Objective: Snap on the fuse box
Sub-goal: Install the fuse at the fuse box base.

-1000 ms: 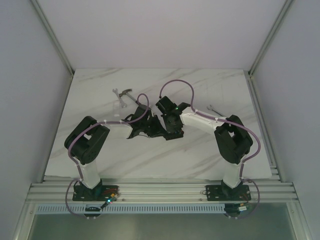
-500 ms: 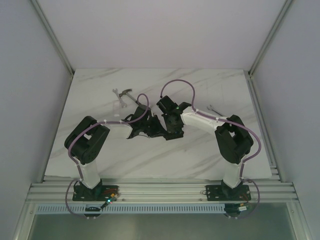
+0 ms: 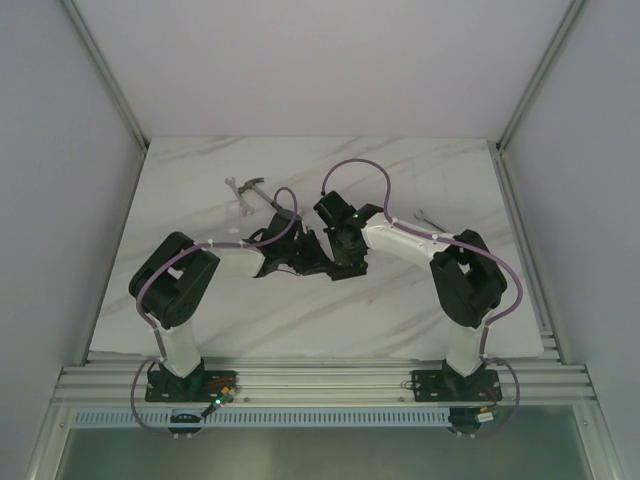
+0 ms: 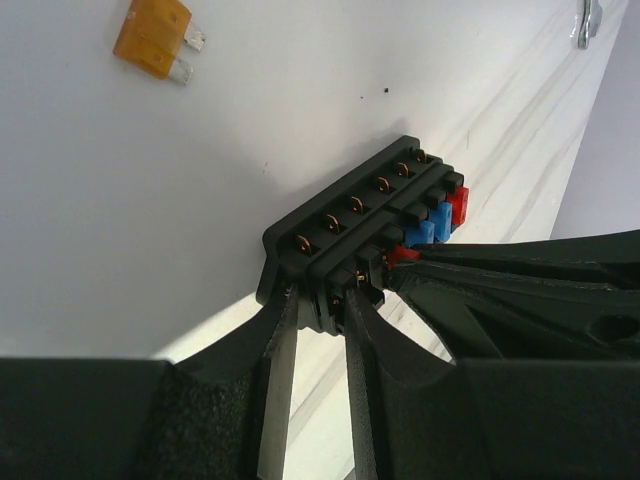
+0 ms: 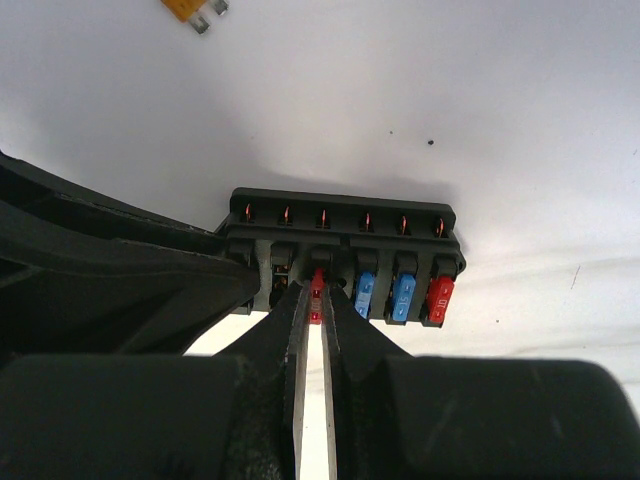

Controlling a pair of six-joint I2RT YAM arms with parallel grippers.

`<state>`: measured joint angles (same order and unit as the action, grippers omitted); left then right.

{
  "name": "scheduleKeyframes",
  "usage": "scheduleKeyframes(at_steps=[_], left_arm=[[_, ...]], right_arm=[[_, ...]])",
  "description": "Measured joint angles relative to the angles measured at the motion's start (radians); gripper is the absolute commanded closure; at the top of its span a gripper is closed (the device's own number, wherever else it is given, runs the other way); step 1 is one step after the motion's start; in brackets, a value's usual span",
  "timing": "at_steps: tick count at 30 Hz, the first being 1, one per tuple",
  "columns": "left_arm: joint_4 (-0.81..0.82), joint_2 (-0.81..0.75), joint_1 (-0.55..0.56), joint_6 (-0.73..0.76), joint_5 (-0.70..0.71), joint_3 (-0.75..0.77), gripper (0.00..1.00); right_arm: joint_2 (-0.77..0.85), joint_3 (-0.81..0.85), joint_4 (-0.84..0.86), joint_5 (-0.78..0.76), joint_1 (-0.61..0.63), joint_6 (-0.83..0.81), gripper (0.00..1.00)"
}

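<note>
The black fuse box (image 4: 360, 225) lies on the white table, with two blue fuses and a red fuse in its right-hand slots (image 5: 400, 295). My left gripper (image 4: 322, 305) is shut on the box's near left end. My right gripper (image 5: 318, 300) is shut on a small red fuse (image 5: 318, 283) that sits at a middle slot of the box (image 5: 345, 235). In the top view both grippers (image 3: 325, 262) meet at mid-table and hide part of the box.
A loose orange fuse (image 4: 152, 38) lies on the table beyond the box, also in the right wrist view (image 5: 190, 8). A hammer (image 3: 255, 190) lies at the back left. A small wrench (image 3: 425, 217) lies at the right.
The right wrist has shifted very slightly. Both grippers keep their holds and the box has not moved.
</note>
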<state>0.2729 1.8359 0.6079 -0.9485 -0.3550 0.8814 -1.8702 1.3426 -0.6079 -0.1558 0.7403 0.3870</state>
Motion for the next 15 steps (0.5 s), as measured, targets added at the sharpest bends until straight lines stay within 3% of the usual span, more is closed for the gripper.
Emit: scheduleKeyframes(at_steps=[15], left_arm=[[0.005, 0.001, 0.000, 0.000, -0.002, -0.003, 0.68]], right_arm=[[-0.011, 0.000, 0.001, 0.000, 0.002, 0.001, 1.00]])
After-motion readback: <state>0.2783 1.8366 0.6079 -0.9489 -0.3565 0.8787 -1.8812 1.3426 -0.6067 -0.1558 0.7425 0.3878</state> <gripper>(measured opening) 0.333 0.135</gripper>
